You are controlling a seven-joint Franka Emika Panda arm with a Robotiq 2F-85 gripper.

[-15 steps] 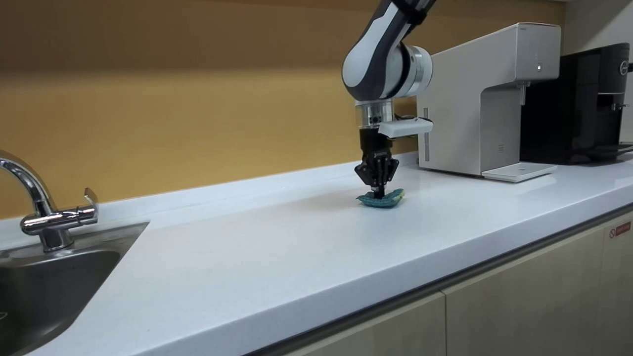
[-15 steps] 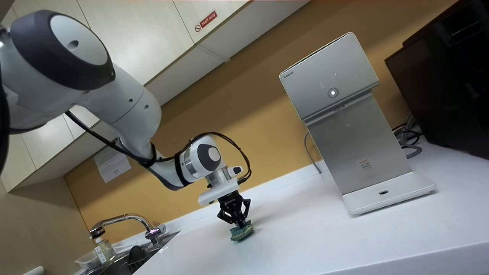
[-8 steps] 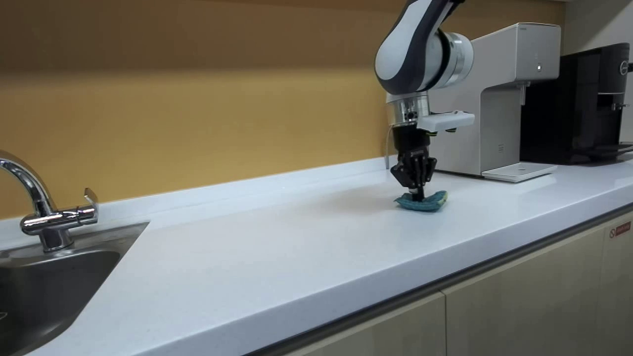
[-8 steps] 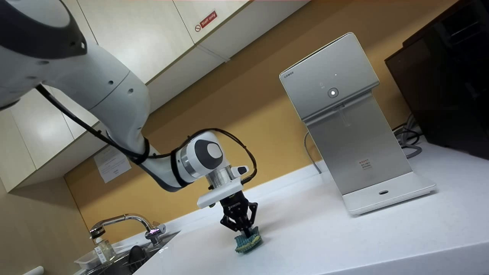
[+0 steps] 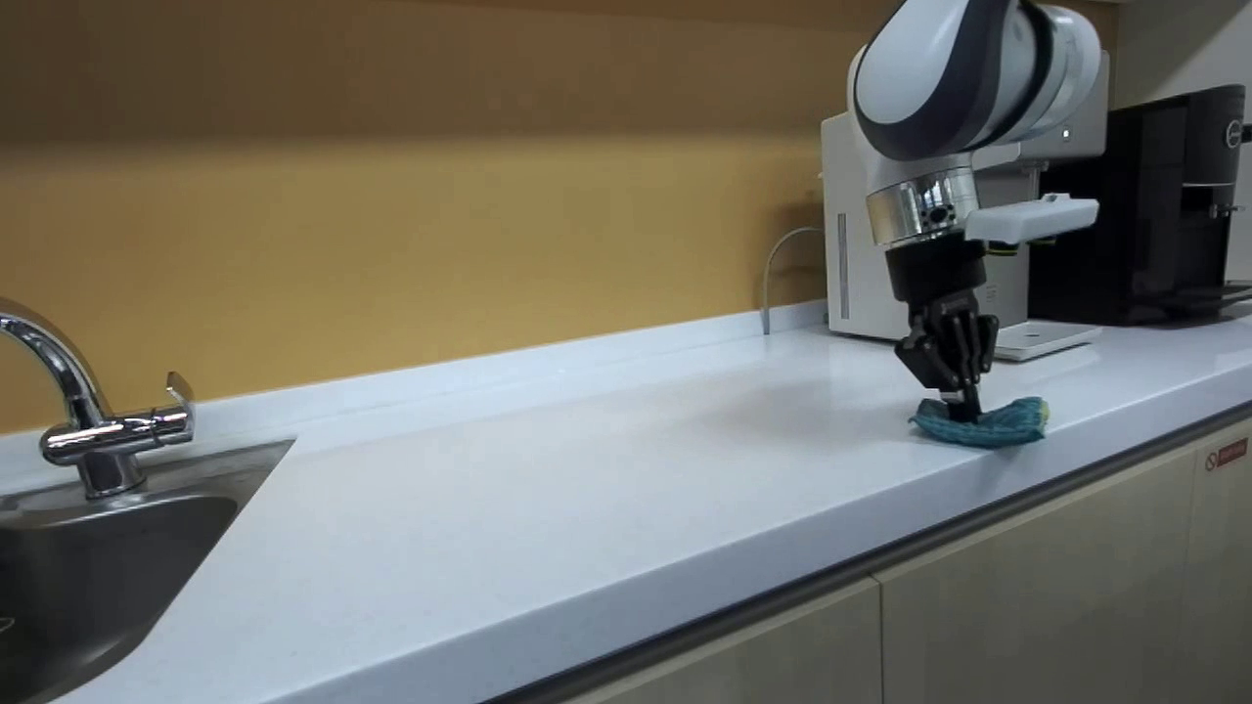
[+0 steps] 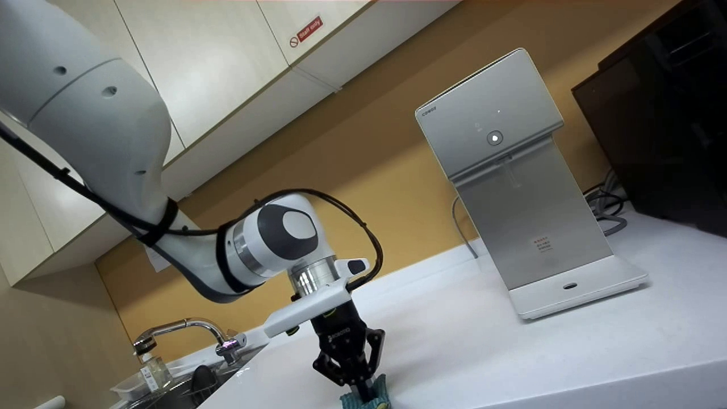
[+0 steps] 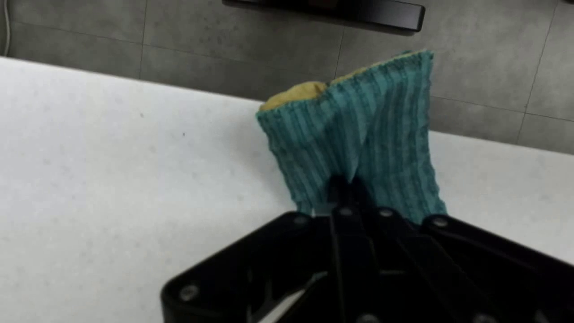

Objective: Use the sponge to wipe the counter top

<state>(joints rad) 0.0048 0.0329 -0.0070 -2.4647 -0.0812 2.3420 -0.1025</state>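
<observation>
The teal ribbed sponge (image 5: 1012, 421) lies on the white counter top (image 5: 587, 489) near its front edge. My gripper (image 5: 963, 409) points down, slightly tilted, and is shut on a pinched fold in the sponge's middle. In an exterior view the sponge (image 6: 381, 391) is partly cut off by the bottom of the picture, below the gripper (image 6: 363, 387). In the wrist view the fingertips (image 7: 347, 185) pinch the sponge (image 7: 394, 134). Its far end, with a yellow underside showing, appears past the counter's edge against the floor. The near part of the sponge is hidden behind the fingers.
A white water dispenser (image 6: 539, 221) stands behind the gripper, with a black machine (image 5: 1125, 215) beside it. A steel sink (image 5: 117, 577) with a chrome faucet (image 5: 108, 440) is at the far end. The counter's front edge (image 7: 134, 80) drops to a grey floor.
My gripper has slid with the sponge along the counter, rightward and toward the front edge in an exterior view. The gripper now tilts a little. The sponge stays in the grip.
</observation>
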